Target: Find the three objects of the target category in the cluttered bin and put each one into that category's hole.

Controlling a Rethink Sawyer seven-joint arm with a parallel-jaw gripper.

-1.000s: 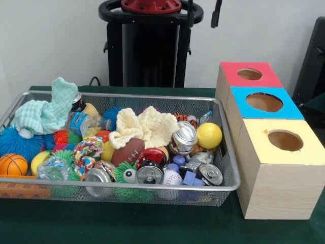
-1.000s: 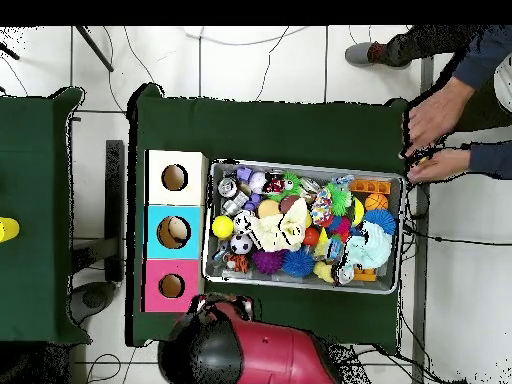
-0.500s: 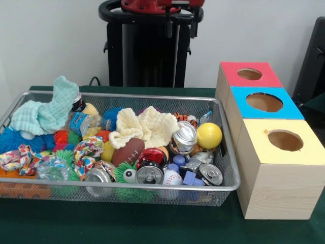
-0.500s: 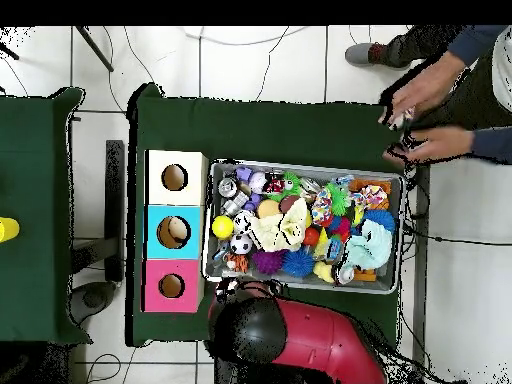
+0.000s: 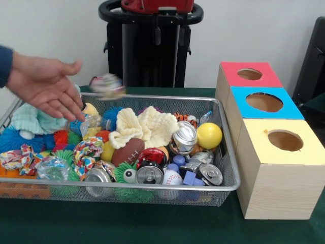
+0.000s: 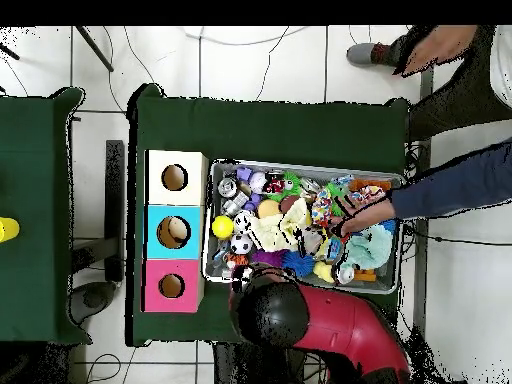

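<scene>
The cluttered bin [image 5: 231, 175], a wide silver wire mesh basket, is full of balls, cans, cloths and spiky toys; it also shows in the overhead view [image 6: 300, 167]. Three wooden boxes stand beside it, each with a round hole: red top [image 5: 250, 74], blue top [image 5: 264, 102], yellow top [image 5: 285, 140]. My gripper [image 5: 169, 40] hangs open and empty at the top, in front of the black pedestal, above and behind the bin. In the overhead view my red and black arm [image 6: 320, 330] covers the bin's near edge.
A person's hand [image 5: 43, 89] reaches over the bin's left end, with the arm [image 6: 440, 188] across it from the right overhead. A small blurred object [image 5: 106, 85] is in the air over the far rim. A yellow ball [image 5: 209, 135] and cans [image 5: 184, 136] lie near the boxes.
The person's hand has come in over the bin and a small object is now in the air. My arm has swung toward the bin; the gripper tips moved left in the front view.
</scene>
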